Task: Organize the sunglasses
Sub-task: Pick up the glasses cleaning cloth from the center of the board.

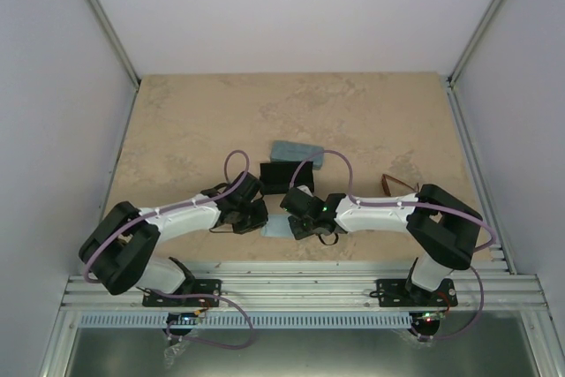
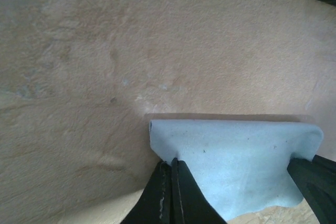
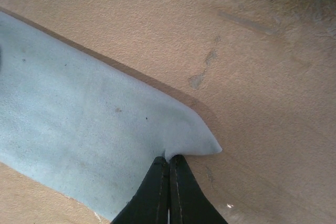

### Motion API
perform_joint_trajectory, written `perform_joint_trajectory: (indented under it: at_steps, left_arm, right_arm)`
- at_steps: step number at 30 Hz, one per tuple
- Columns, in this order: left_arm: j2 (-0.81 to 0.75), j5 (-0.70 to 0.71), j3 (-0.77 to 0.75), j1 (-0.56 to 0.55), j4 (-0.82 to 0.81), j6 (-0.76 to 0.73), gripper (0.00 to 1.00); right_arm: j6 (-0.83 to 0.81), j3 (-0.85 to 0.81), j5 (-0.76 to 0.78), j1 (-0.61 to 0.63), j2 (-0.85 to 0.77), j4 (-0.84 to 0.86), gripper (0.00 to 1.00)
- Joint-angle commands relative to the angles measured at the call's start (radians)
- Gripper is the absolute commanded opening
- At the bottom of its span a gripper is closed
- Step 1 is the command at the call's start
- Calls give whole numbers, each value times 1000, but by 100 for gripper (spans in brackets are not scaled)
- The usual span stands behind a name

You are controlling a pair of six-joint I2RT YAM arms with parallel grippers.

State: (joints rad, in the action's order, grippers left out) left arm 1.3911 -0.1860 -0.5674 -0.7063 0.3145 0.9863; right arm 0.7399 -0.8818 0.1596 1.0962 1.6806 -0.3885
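A light-blue cloth (image 1: 275, 229) lies near the table's front edge between my two grippers. My left gripper (image 1: 258, 216) is shut on its left corner; the left wrist view shows the pinch (image 2: 172, 162) and the cloth (image 2: 236, 161). My right gripper (image 1: 302, 225) is shut on the opposite corner; the right wrist view shows the pinch (image 3: 170, 159) and the cloth (image 3: 79, 129). The cloth is held stretched just above the table. The brown-framed sunglasses (image 1: 395, 184) lie at the right, partly behind my right arm. The black-framed sunglasses are hidden.
A black oblong case (image 1: 284, 176) lies just behind the grippers. A grey-blue case (image 1: 297, 154) lies behind it. The right gripper's fingers (image 2: 315, 182) show at the right edge of the left wrist view. The tan table (image 1: 221, 121) runs to white walls.
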Motion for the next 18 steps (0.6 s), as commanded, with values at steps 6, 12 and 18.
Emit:
perform_joint_trajectory:
  at_steps: [6,12,18]
  left_arm:
    - [-7,46,-23,-10,45,-3,0]
    - [-76,92,-124,-10,91,2,0]
    - [-61,172,-265,-9,142,-27,0]
  right_arm:
    - [-39,-4,-3,-25,-26,-20,0]
    - [-103,-49,-12,-75,-116,-36,0]
    - [-189,-113,-10,-145,-154,-40,0]
